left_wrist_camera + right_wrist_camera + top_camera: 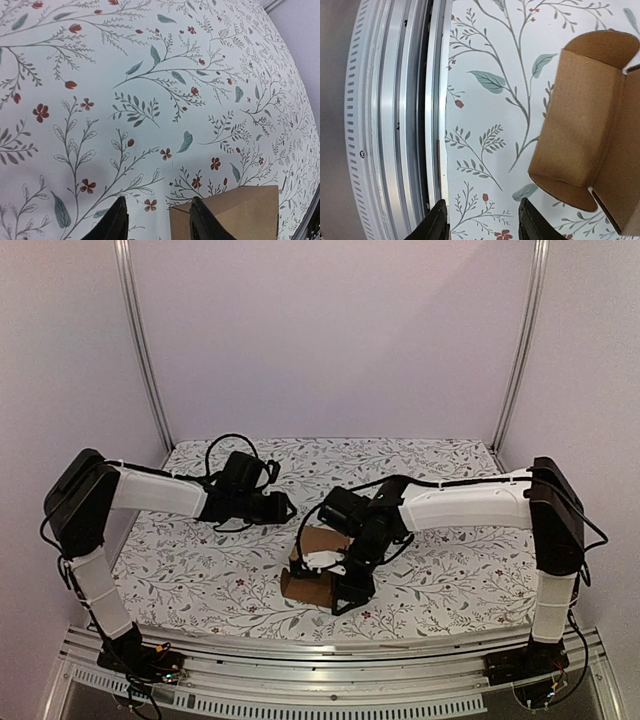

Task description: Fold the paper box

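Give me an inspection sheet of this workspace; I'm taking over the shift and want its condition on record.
Surface: floral tablecloth covering the table.
Job's things: paper box, brown cardboard, partly folded, flaps open, lying mid-table.
Clutter: nothing seen.
Claws: left claw open, empty, beside the box; right claw open, empty, over the cloth near the front rail.
Cables: black cables looped along both arms.
Surroundings: plain white walls, metal corner posts.

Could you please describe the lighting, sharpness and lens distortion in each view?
Top external: soft, even light, slightly hazy, the cardboard box half hidden by the right arm. Left wrist: sharp, the tablecloth bulging from wide-angle distortion, a faint shadow near the fingers. Right wrist: crisp box, the metal rail bowed.
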You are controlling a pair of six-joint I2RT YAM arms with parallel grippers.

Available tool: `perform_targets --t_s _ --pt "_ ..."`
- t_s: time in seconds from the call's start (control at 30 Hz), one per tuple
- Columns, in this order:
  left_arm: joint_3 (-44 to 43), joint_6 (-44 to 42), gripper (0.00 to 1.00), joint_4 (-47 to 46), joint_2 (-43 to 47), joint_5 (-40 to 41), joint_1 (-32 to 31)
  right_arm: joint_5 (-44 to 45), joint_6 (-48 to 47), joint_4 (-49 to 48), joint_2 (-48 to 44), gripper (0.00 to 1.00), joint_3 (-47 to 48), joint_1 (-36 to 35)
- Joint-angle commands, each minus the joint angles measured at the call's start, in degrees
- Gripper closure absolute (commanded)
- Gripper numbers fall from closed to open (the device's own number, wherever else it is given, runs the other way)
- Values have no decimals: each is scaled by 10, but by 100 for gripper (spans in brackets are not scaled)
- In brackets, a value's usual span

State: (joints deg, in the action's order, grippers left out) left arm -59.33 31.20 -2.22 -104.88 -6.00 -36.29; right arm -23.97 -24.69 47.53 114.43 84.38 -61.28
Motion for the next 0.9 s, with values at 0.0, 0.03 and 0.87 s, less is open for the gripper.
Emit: perform_targets --t_s 0.0,0.03,0.87 --pt "56 -7 57 -23 110 7 -7 -11 -7 39 -90 49 42 88" --pt "86 4 56 -30 140 25 -17 -8 -10 41 -94 44 58 111" --pt "348 102 62 -151 225 237 -258 -80 5 51 117 33 215 237"
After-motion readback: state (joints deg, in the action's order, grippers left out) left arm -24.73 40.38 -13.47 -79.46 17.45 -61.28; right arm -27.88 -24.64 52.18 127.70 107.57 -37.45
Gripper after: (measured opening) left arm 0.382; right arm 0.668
